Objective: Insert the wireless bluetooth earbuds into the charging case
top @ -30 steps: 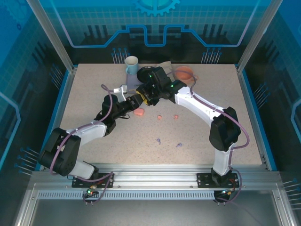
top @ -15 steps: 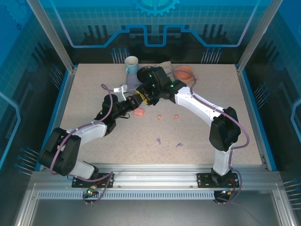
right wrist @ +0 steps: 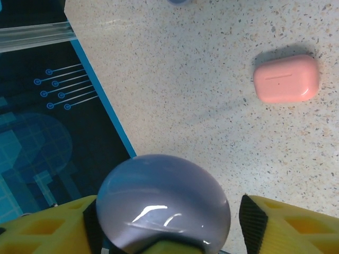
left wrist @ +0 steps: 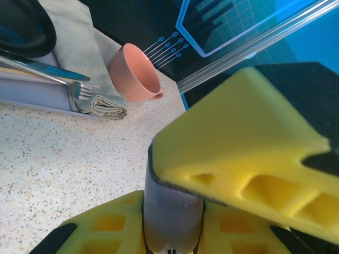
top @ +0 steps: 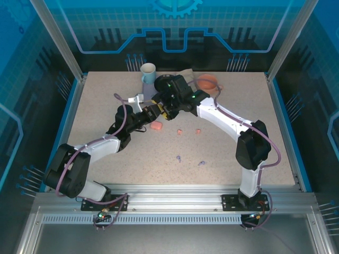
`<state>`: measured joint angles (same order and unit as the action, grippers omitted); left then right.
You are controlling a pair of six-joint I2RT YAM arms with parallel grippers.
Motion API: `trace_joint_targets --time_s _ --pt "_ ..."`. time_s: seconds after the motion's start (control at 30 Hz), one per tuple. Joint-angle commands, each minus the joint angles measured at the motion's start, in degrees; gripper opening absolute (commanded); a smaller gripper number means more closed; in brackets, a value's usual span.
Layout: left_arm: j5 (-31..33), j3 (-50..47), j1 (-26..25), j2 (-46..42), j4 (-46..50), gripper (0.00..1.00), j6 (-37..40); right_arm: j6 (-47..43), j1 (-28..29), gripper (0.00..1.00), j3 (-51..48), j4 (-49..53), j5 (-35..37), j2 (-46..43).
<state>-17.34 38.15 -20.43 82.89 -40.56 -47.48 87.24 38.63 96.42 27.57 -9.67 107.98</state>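
A lilac charging case (left wrist: pixel 172 211) is pinched between the yellow fingers of my left gripper (left wrist: pixel 172 203), which is shut on it. The same lilac charging case (right wrist: pixel 164 203) sits between the fingers of my right gripper (right wrist: pixel 169 233), whose jaws stand open with a gap at the right pad. Both grippers meet above the table's back middle, the left gripper (top: pixel 155 110) just left of the right gripper (top: pixel 166 108). A pink case (top: pixel 156 126) lies shut on the table below them, also in the right wrist view (right wrist: pixel 286 78). Two pink earbuds (top: pixel 180 131) (top: pixel 198 130) and two lilac earbuds (top: pixel 179 157) (top: pixel 202 163) lie loose on the table.
A light blue mug (top: pixel 148 71) and a pink cup (top: pixel 207 82) stand at the back. The left wrist view has the pink cup (left wrist: pixel 139 74), a fork (left wrist: pixel 79 87) on a folded napkin (left wrist: pixel 90 58) and a black bowl (left wrist: pixel 24 26).
My left jaws have shut on the lilac case and my right jaws have spread wider off it. Both arms have barely moved.
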Motion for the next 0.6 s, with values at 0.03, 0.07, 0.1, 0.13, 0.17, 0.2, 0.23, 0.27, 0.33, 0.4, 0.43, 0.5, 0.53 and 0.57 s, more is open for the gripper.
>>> trace_joint_targets --time_s 0.03,0.07,0.1,0.13,0.17,0.2,0.23,0.27,0.33,0.4,0.43,0.5,0.53,0.57 --pt "0.4 1.5 -0.3 -2.2 0.2 0.13 2.3 -2.1 -1.1 0.82 1.1 1.9 0.1 -3.5" --pt "0.2 1.5 -0.3 -2.3 0.7 0.13 2.5 -2.9 -1.6 0.83 1.0 2.4 0.6 -4.4" --pt "0.0 1.5 -0.3 -2.5 1.3 0.13 2.7 -3.6 -2.1 0.85 0.8 3.2 1.1 -5.6" --pt "-0.2 1.5 -0.3 -2.6 1.7 0.13 2.9 -4.7 -2.5 0.87 0.0 3.4 1.7 -6.8" --pt "-0.5 1.5 -0.3 -2.8 2.3 0.13 3.1 -5.8 -3.1 0.87 -0.8 3.6 2.1 -8.3" --pt "-0.9 1.6 -0.3 -3.1 3.2 0.13 3.5 -7.1 -3.9 0.88 -2.0 3.8 2.2 -10.0" --pt "-1.2 1.6 -0.3 -3.4 4.1 0.13 3.9 -8.5 -4.6 0.88 -3.1 3.8 2.2 -11.4" --pt "-1.9 1.8 -0.3 -3.9 5.2 0.13 4.5 -10.7 -5.6 0.89 -4.5 3.7 1.9 -13.0" --pt "-3.2 2.4 -0.3 -5.0 8.0 0.13 5.9 -17.0 -7.6 0.89 -7.2 3.2 0.7 -15.8" --pt "-4.9 3.1 -0.2 -6.6 11.4 0.13 7.7 -26.5 -9.6 0.89 -10.7 -0.5 -2.6 -18.0" --pt "-5.7 3.5 -0.2 -7.3 13.0 0.13 8.5 -30.5 -10.5 0.89 -12.0 -1.6 -4.5 -18.7" --pt "-8.1 4.8 -0.1 -8.5 16.4 0.13 10.4 -40.7 -11.8 0.88 -15.7 -6.5 -10.1 -20.6" --pt "-9.4 5.5 -0.1 -9.0 18.0 0.13 11.3 -44.4 -12.0 0.88 -17.0 -7.1 -11.1 -21.3" --pt "-10.9 6.1 -0.1 -9.4 19.4 0.13 12.1 -48.7 -12.0 0.88 -18.2 -7.9 -12.1 -22.2"
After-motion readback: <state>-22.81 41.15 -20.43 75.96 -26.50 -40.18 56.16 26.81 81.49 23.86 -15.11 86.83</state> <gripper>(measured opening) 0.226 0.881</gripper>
